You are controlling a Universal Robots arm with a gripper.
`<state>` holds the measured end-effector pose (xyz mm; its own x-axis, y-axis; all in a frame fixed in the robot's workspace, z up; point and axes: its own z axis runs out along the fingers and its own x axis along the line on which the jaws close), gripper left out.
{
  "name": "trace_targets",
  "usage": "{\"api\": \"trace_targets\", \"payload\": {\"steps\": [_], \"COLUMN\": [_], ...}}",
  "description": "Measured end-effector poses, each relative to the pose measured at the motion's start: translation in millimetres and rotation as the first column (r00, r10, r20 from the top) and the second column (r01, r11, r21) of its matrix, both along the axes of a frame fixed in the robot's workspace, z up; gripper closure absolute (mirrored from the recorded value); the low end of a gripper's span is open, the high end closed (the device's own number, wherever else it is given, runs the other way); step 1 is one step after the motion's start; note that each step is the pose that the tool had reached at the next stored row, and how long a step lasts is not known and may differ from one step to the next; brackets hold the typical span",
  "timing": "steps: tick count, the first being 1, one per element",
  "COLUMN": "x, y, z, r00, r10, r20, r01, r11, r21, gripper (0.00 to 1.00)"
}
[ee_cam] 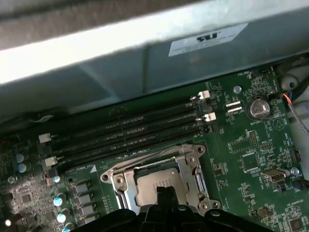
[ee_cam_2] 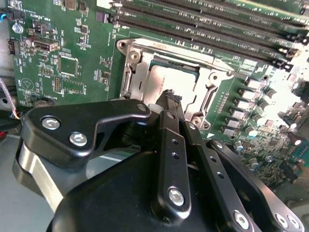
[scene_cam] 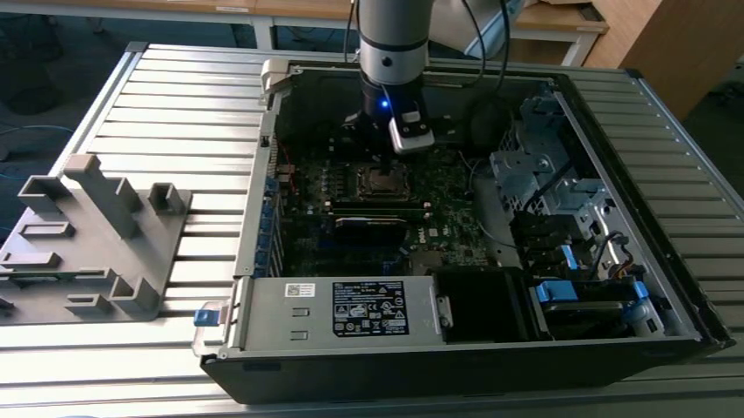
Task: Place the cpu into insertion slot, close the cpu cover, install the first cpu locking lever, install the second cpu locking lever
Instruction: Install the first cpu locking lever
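Note:
The cpu (ee_cam_2: pixel 166 79) (ee_cam: pixel 149 186) lies flat in the insertion slot (scene_cam: pixel 382 181) on the green motherboard, its dull metal top facing up. The silvery cpu cover (ee_cam_2: pixel 142 72) (ee_cam: pixel 190 166) lies down around it, the chip showing through its window. My gripper (ee_cam_2: pixel 172 98) (ee_cam: pixel 164 191) (scene_cam: pixel 379 158) hangs just over the edge of the chip away from the memory slots, its black fingers pressed together with nothing between them. A thin metal lever (ee_cam: pixel 145 158) runs along the cover's side towards the memory slots; whether it is latched I cannot tell.
Long black memory slots (ee_cam: pixel 125 130) (ee_cam_2: pixel 207 19) run beside the socket. The open computer case holds a power supply (scene_cam: pixel 348 309) in front and a drive cage (scene_cam: pixel 558 183) at the exterior view's right. A grey fixture (scene_cam: pixel 93 235) stands on the slatted table at the exterior view's left.

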<state>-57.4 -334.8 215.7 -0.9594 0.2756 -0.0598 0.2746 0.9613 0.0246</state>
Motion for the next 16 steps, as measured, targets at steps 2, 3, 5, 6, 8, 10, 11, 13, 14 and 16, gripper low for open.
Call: {"api": "trace_targets", "payload": {"steps": [2,3,5,6,8,10,11,13,14,16], "x": [0.0,0.0,0.0,0.0,0.0,0.0,0.0,0.0,0.0,0.0], "y": [-0.6,-0.7,-0.9,-1.0,-1.3,-1.8,-1.8,-1.8,-1.8,-2.1], "z": [-0.3,-0.4,-0.6,-0.8,-1.1,-1.2,-1.2,-1.2,-1.2,-1.3], "r00": [0.9999,0.9998,0.9992,0.9988,0.9978,0.997,0.997,0.997,0.997,0.997], "r10": [0.012,0.02,0.039,0.048,0.066,0.078,0.078,0.078,0.078,0.078], "r20": [0.0001,0.0001,-0.0001,-0.0001,-0.0001,-0.0001,-0.0001,-0.0001,-0.0001,-0.0001], "r01": [-0.012,-0.02,-0.039,-0.048,-0.066,-0.078,-0.078,-0.078,-0.078,-0.078], "r11": [0.9999,0.9998,0.9992,0.9988,0.9978,0.997,0.997,0.997,0.997,0.997], "r21": [0.0002,0.0002,-0.0001,0.0,-0.0001,-0.0001,-0.0001,-0.0001,-0.0001,0.0], "gripper": [0.89,0.89,0.89,0.89,0.89,0.89,0.89,0.89,0.89,0.89]}}
